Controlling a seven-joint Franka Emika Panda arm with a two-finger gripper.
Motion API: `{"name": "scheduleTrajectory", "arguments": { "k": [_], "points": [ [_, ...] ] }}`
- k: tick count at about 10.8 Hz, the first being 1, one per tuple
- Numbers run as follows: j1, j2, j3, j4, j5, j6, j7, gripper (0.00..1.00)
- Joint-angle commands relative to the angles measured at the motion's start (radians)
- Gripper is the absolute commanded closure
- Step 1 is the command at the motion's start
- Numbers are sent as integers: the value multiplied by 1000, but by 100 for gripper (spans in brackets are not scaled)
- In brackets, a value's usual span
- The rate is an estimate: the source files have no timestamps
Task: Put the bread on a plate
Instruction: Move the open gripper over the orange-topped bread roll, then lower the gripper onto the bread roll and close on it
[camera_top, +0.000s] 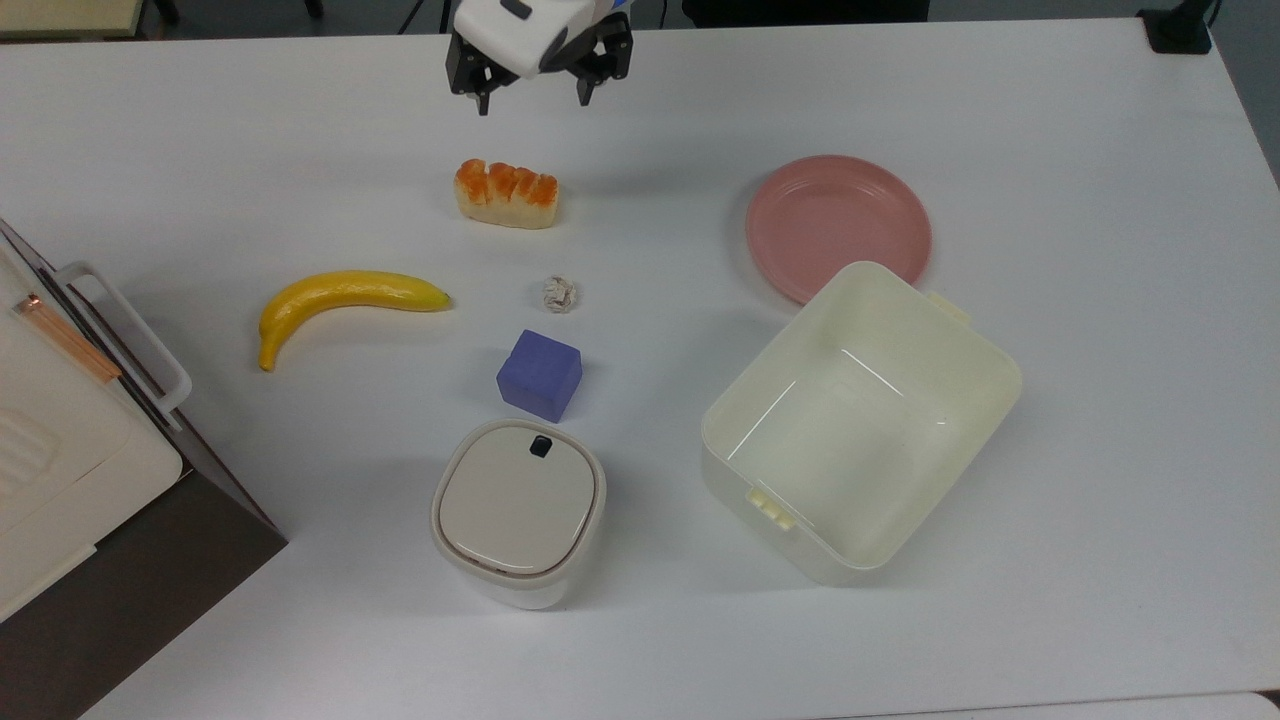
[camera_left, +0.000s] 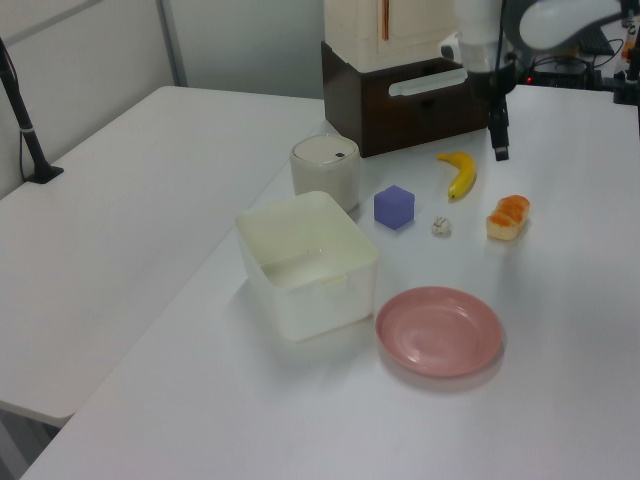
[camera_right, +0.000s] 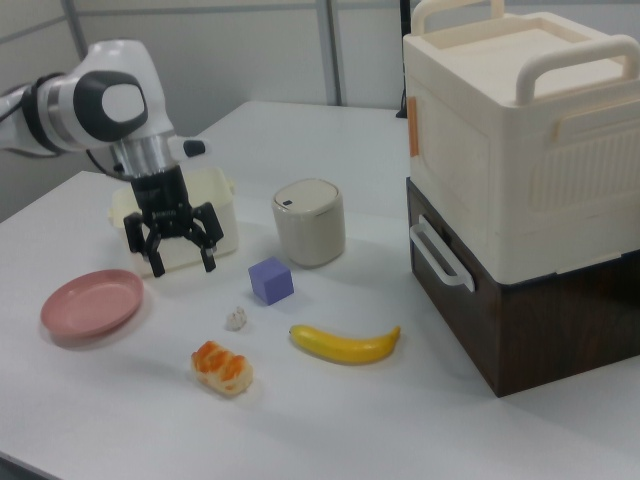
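Top view, big to small: white table (camera_top: 1050, 120), brown-and-cream box stack (camera_right: 520, 180) at the top view's left edge, cream tub (camera_top: 860, 420) at the top view's right, its corner overlapping the pink plate (camera_top: 838, 225) as seen from above. Lidded white canister (camera_top: 518, 510), banana (camera_top: 345, 298), purple cube (camera_top: 540, 374), then the bread (camera_top: 506, 194), then a small crumpled wad (camera_top: 560, 293).

Bread lies flat on the table, well apart from the plate, plate empty. Gripper (camera_top: 534, 95) hangs above the table just beyond the bread toward the top view's upper edge, fingers spread wide, nothing held.

Handling, as a guess: loaf looks light, probably a soft or foam-like prop, glazed top maybe a bit slick. Best taken across the short width, pads on the pale cream long sides near the middle, moderate squeeze so it neither dents nor slips.
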Motion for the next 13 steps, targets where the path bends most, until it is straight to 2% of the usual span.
{"name": "scheduleTrajectory", "arguments": {
  "k": [1, 2, 3, 5, 6, 7, 10, 13],
  "points": [
    [-27, -35, 44, -136, -133, 32, -102, 0],
    [-26, -29, 45, -147, -190, 32, -163, 0],
    [-21, -14, 45, -146, -218, 30, -215, 0],
    [-18, 14, 68, -169, -356, 1, -345, 0],
    [-15, 44, 88, -186, -411, -2, -358, 0],
    [-15, 83, 107, -198, -436, -2, -332, 0],
    [5, 166, 113, -201, -477, 4, -279, 0],
    [11, 196, 113, -209, -517, 24, -286, 0]
  ]
}}
